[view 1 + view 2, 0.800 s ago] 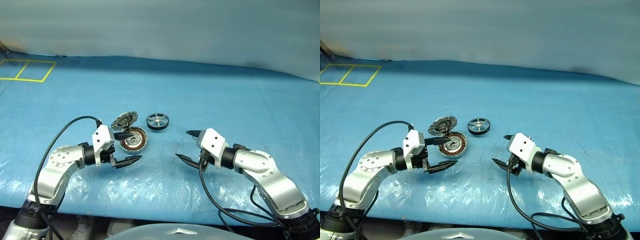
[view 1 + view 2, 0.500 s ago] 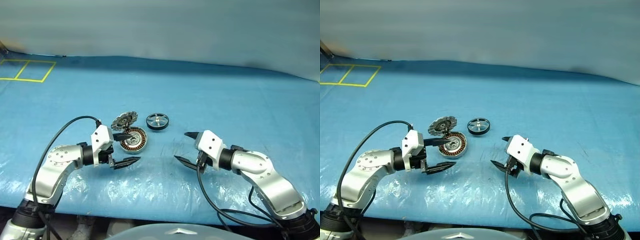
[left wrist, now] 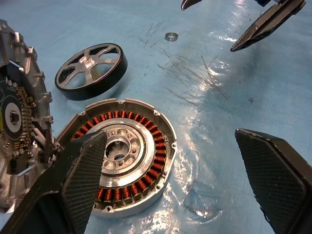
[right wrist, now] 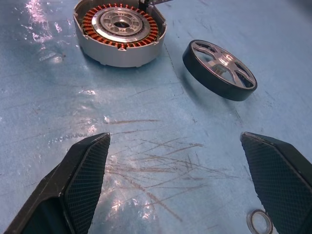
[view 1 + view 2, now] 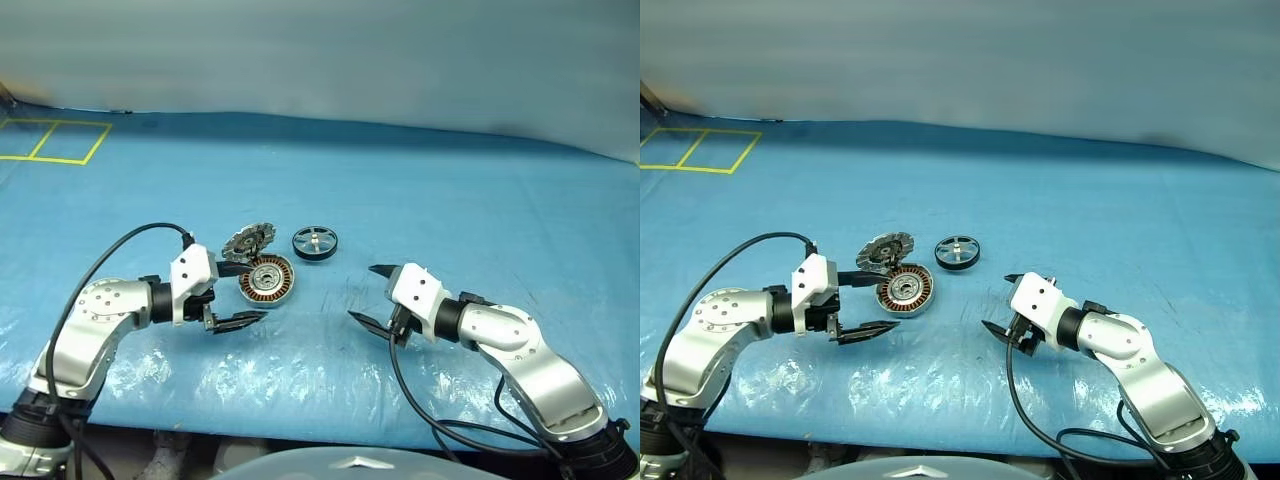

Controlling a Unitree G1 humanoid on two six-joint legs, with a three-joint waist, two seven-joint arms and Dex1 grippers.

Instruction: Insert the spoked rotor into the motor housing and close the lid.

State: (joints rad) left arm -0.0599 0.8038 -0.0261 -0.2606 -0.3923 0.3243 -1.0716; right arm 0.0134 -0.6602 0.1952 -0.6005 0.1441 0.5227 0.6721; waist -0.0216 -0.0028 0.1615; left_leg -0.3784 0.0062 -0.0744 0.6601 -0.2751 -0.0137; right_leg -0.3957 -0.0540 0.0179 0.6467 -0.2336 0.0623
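The motor housing (image 5: 267,281), a silver cup with copper windings, lies open on the blue sheet. Its notched lid (image 5: 247,240) stands tilted up at the housing's far left edge. The spoked rotor (image 5: 315,242), black-rimmed with silver spokes, lies flat just beyond and to the right of the housing. My left gripper (image 5: 252,292) is open, its upper finger at the housing's left rim and its lower finger in front of the housing. My right gripper (image 5: 361,292) is open and empty, right of the housing, pointing at it. The left wrist view looks onto the housing (image 3: 124,156), lid (image 3: 19,122) and rotor (image 3: 91,71).
A small metal ring (image 4: 258,222) lies on the sheet by the right gripper, and it shows beyond the rotor as the ring (image 3: 171,36). Yellow tape squares (image 5: 55,140) mark the far left. The blue sheet (image 5: 450,200) is scratched and glossy, and its front edge runs close below both arms.
My left arm has drawn back to the left, taking its gripper partly off the housing. The right gripper has stayed in place. Housing, lid and rotor have not moved.
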